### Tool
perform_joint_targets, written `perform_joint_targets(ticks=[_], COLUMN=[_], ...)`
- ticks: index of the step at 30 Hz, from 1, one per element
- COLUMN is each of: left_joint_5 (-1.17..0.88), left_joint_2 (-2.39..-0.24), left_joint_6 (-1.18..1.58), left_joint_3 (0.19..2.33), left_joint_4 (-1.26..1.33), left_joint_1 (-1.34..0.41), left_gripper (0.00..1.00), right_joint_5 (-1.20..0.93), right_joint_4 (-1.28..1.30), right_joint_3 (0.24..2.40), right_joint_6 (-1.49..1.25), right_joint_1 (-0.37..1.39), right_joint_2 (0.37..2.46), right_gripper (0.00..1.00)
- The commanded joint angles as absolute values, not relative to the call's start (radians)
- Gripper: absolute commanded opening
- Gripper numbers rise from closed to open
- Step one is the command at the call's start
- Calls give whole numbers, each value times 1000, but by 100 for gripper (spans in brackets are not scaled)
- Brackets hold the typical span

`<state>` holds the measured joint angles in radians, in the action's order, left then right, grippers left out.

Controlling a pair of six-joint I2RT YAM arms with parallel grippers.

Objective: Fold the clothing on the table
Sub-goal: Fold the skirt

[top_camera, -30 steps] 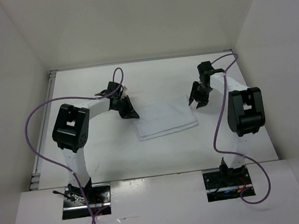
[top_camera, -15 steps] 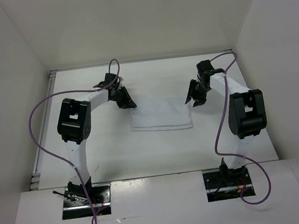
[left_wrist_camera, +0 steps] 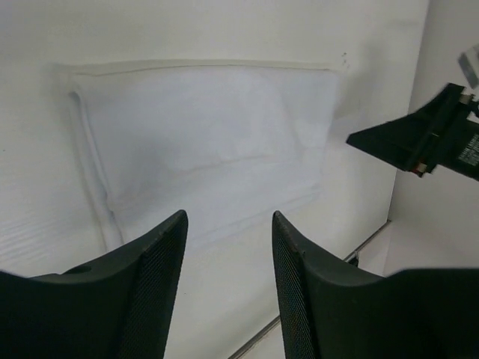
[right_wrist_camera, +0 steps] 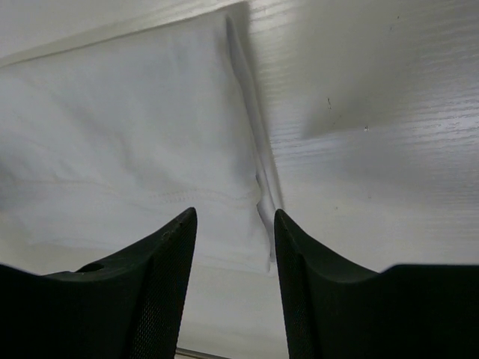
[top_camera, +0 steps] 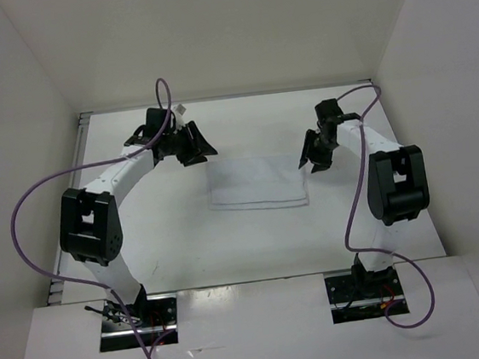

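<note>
My left pincer [top_camera: 191, 144] stands half open and empty, off the cloth's [top_camera: 257, 182] upper left corner; a second ago it sat nearly pinched there. The cloth, skewed then, now lies as a squared folded rectangle at the middle of the table [top_camera: 177, 237]. My right pincer [top_camera: 314, 156] is open and empty beside the cloth's right edge. Its wrist view shows the layered hem.

A robotics lab cell: bare white walls [top_camera: 207, 37] enclose the table [top_camera: 187, 253], left arm [top_camera: 87, 234] and right arm [top_camera: 394, 180] bolted on.

One clothing piece [top_camera: 257, 183], one table [top_camera: 229, 245], two grippers [top_camera: 195, 146] [top_camera: 314, 160], two purple cables [top_camera: 19, 221] [top_camera: 351, 209]
</note>
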<state>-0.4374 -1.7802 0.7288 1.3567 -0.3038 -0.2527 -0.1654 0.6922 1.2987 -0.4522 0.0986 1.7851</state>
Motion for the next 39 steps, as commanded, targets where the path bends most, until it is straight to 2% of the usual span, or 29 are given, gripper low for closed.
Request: perform_joint_targets(ticks=[1,12,18,21,22,24,28,30,33,35,36,39], left_joint_5=[-482,-514,-525,-546,-546,-546,-557,-514,-445,-416,-401,-321], left_joint_2=[-1738,-1698,-1689,-1710,-1726,-1756,-1857,-1917,-2000,-2040,-2074,-2114], left_joint_6=[699,709,718,718,707,678,606,597,606,621,635,658], left_joint_3=[1338,1348,1387,1411,1422,1433,1506,1558,1629,1658,1673,1709], left_joint_4=[-296,-307,-307,-307,-298,-298,-325,-325,-337,-337,-350,-362], left_joint_1=[-278,-278,-278,-287,-301,-316,-374,-417,-451,-451,-462,-474], left_gripper=[57,57,57,57,57,57,55,45,21,15,8,3], right_joint_5=[-155,-175,-195,-195,-195,-207,-207,-196,-196,-207,-207,-216], right_joint_4=[640,617,606,597,583,569,560,574,583,592,592,592], right_joint_3=[1269,1227,1207,1197,1197,1187,1169,1169,1169,1160,1160,1160], right_joint_6=[-454,-463,-463,-472,-472,-482,-500,-500,-500,-500,-500,-500], right_joint_1=[106,115,126,149,162,172,172,172,181,181,181,181], right_joint_2=[1801,1893,1936,1948,1948,1948,1849,1821,1776,1764,1764,1755], right_gripper=[52,46,31,18,9,0,0,0,0,0,0,0])
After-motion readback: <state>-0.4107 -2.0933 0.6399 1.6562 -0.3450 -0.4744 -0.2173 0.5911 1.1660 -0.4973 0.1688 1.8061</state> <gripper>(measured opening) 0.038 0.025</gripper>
